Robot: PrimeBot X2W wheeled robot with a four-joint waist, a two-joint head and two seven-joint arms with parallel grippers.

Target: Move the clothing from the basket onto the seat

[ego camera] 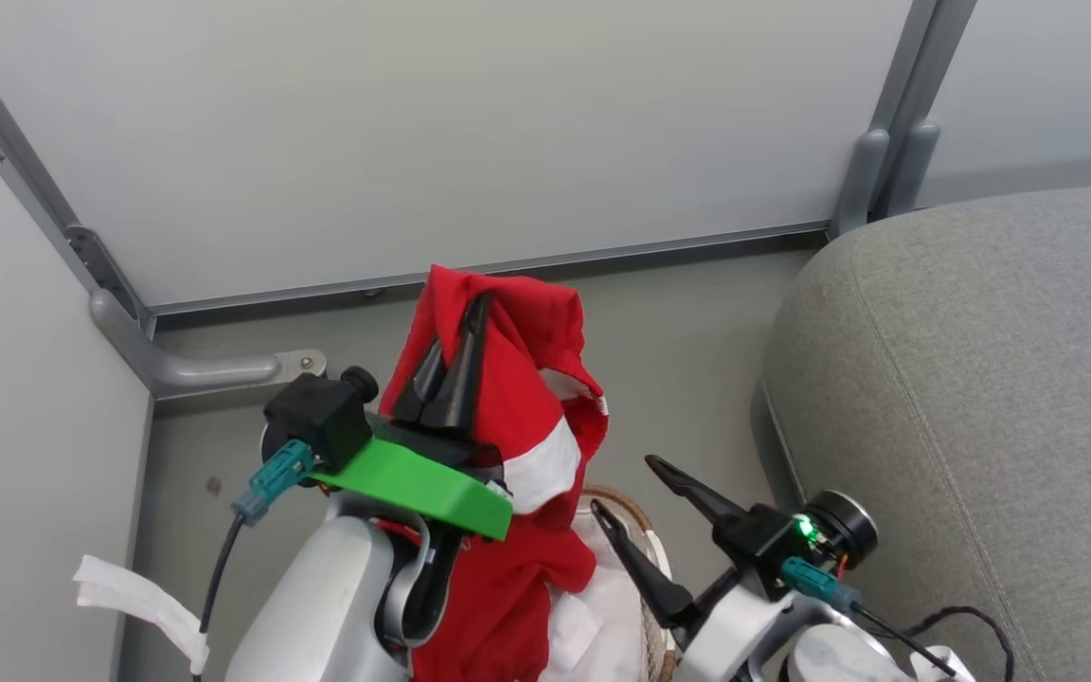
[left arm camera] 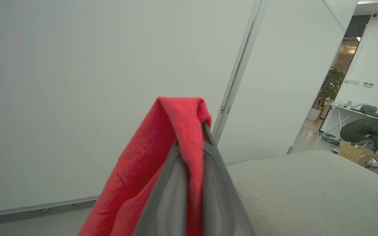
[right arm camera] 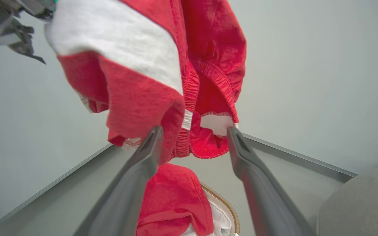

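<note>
My left gripper (ego camera: 456, 355) is shut on the red clothing (ego camera: 517, 379), held high above the basket (ego camera: 635, 516). The fabric drapes over its fingers (left arm camera: 176, 183) and hangs down with a white stripe (ego camera: 541, 469). More red clothing (right arm camera: 172, 200) lies in the basket on the white liner (right arm camera: 223, 219). My right gripper (ego camera: 626, 493) stands open just right of the hanging garment, over the basket's brown rim (right arm camera: 221, 201). In the right wrist view the hanging clothing (right arm camera: 162, 72) is above and in front of the open fingers. The grey seat (ego camera: 981, 379) lies to the right.
White wall panels with grey metal frames (ego camera: 508, 260) close off the back and left. A grey bracket (ego camera: 214, 365) sits on the floor at the left corner. A white strip (ego camera: 129, 597) hangs by my left arm. A person (left arm camera: 367, 131) bends over boxes far beyond the seat.
</note>
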